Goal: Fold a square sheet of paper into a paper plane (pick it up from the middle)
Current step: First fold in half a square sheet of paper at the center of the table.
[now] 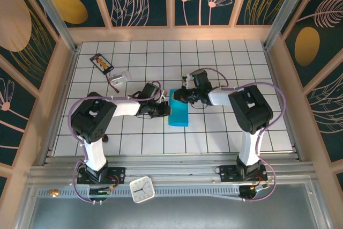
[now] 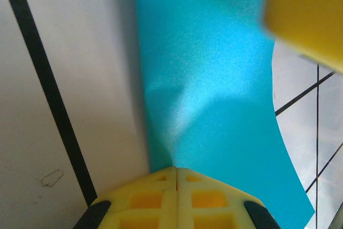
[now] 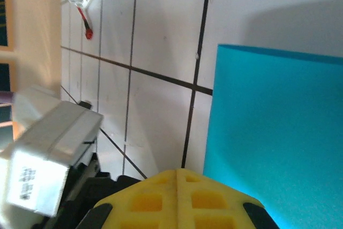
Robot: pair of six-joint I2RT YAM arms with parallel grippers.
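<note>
The sheet of paper [image 1: 178, 112] lies flat mid-table as a teal-blue rectangle, about one tile wide and two long. My left gripper [image 1: 166, 110] is shut, its yellow tips touching the paper's left edge; in the left wrist view the shut jaws [image 2: 176, 169] meet the teal paper [image 2: 214, 79], which dents slightly just ahead of them. My right gripper [image 1: 180, 96] is shut at the paper's far edge near its left corner. In the right wrist view its tips [image 3: 178, 171] are held above the table by the paper's edge, nothing between them.
A small black card with orange marks [image 1: 102, 63] and a clear plastic piece with a red-tipped wire [image 1: 121, 77] lie at the far left. A white clock [image 1: 142, 189] sits on the near rail. The left wrist's grey housing [image 3: 48, 148] is close to my right gripper.
</note>
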